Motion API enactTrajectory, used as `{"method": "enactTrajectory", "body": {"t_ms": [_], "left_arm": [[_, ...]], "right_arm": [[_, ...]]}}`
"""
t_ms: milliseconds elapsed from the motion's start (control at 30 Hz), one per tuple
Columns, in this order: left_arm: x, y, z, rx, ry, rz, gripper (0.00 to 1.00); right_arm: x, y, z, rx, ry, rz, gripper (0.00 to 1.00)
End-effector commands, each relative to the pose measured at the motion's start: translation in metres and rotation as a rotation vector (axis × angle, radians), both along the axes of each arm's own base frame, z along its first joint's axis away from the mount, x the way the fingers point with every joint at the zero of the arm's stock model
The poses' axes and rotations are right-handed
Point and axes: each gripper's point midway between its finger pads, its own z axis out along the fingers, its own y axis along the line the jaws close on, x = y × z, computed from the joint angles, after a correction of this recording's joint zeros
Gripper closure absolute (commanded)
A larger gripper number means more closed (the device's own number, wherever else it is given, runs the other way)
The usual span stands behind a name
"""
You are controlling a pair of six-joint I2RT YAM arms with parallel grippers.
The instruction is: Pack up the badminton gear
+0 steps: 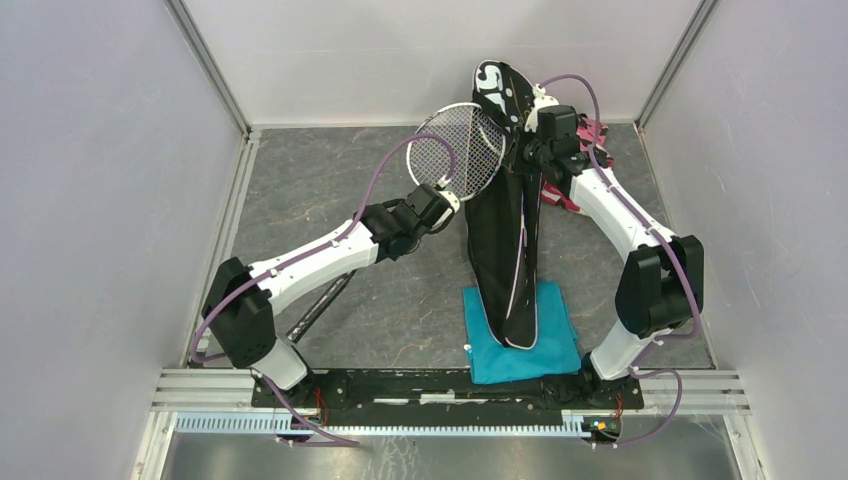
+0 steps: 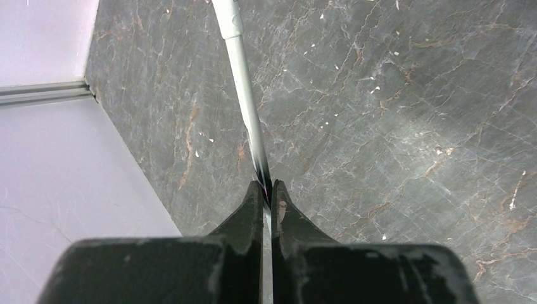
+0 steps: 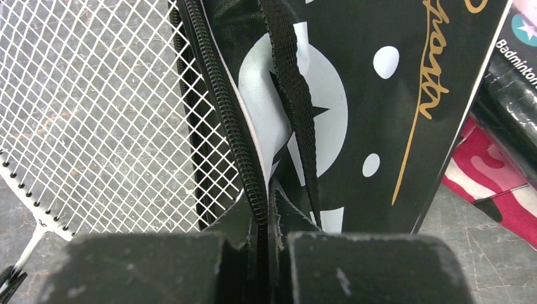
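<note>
My left gripper (image 1: 447, 197) (image 2: 267, 190) is shut on the thin shaft (image 2: 247, 95) of a racquet. Its white head (image 1: 455, 148) (image 3: 95, 126) is raised, and its right edge sits behind the zip edge of the black bag (image 1: 510, 230) (image 3: 405, 95). My right gripper (image 1: 522, 140) (image 3: 265, 193) is shut on that zip edge (image 3: 234, 126), holding the bag's top up while its lower end rests on the teal cloth (image 1: 525, 350). The racquet's thin black handle (image 1: 320, 305) sticks out under my left forearm. A black tube (image 3: 513, 88) shows beside the bag.
Pink-black camouflage fabric (image 1: 592, 135) (image 3: 494, 177) lies behind my right wrist at the back right. A black strap (image 3: 294, 95) hangs down the bag's front. White walls close the grey stone table (image 1: 330, 190) on three sides.
</note>
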Motion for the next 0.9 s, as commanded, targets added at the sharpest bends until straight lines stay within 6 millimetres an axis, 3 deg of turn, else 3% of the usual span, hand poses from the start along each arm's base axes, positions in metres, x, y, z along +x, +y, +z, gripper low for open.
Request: {"method": "enactTrajectory", "body": {"t_ms": [0,633,867], "left_arm": [[0.001,-0.001,0.015,0.016,-0.047,-0.051,0.98],[0.004,0.008,0.01,0.105,-0.052,-0.029,0.98],[0.008,-0.002,0.013,0.097,-0.055,-0.043,0.98]], "right_arm": [[0.018,0.007,0.048,0.019,-0.142,0.005,1.0],[0.022,0.0,0.058,-0.1,-0.187,-0.026,1.0],[0.021,0.013,0.057,-0.135,-0.193,-0.01,1.0]]}}
